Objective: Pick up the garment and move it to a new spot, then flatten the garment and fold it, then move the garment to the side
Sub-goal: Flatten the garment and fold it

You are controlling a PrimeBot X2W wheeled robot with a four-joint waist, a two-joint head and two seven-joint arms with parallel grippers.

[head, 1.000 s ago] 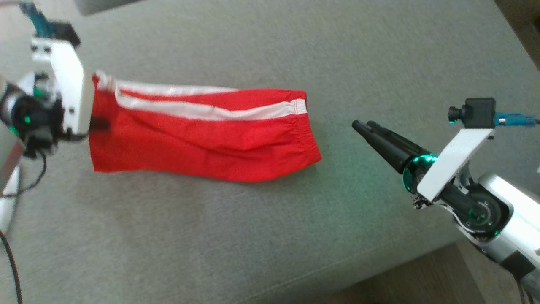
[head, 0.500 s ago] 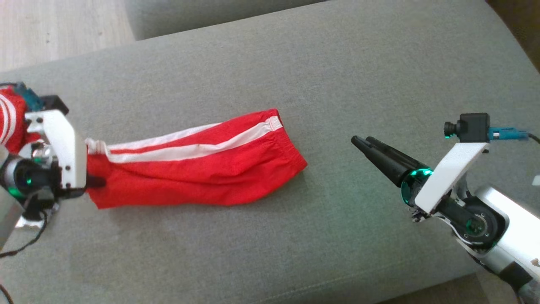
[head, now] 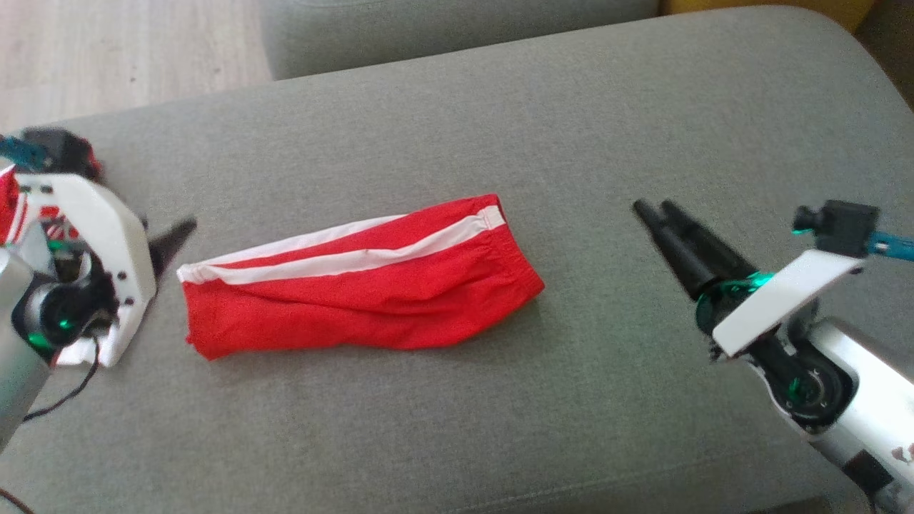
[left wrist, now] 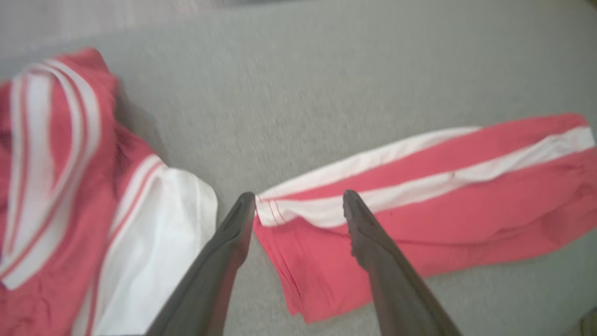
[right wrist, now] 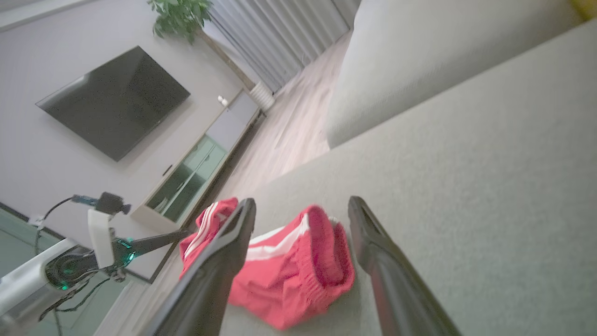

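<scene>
On the grey sofa seat (head: 500,107), mid-cushion: red garment (head: 357,285) with white side stripes (head: 343,261), laid flat and folded lengthwise. Just beside its hem end (head: 198,314), left jaws spread wide, gripping nothing. Well apart beyond the elastic waistband (head: 510,246), right jaws parted too, empty. Probably light, thin, limp cloth: no stiffness, apt to sag and fall open if lifted by one layer. Best pinched through every layer at hem corner and waistband, or dragged flat across the cushion.

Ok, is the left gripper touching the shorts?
Apart. The head view shows a strip of grey cushion between the open left gripper and the shorts' edge.
</scene>
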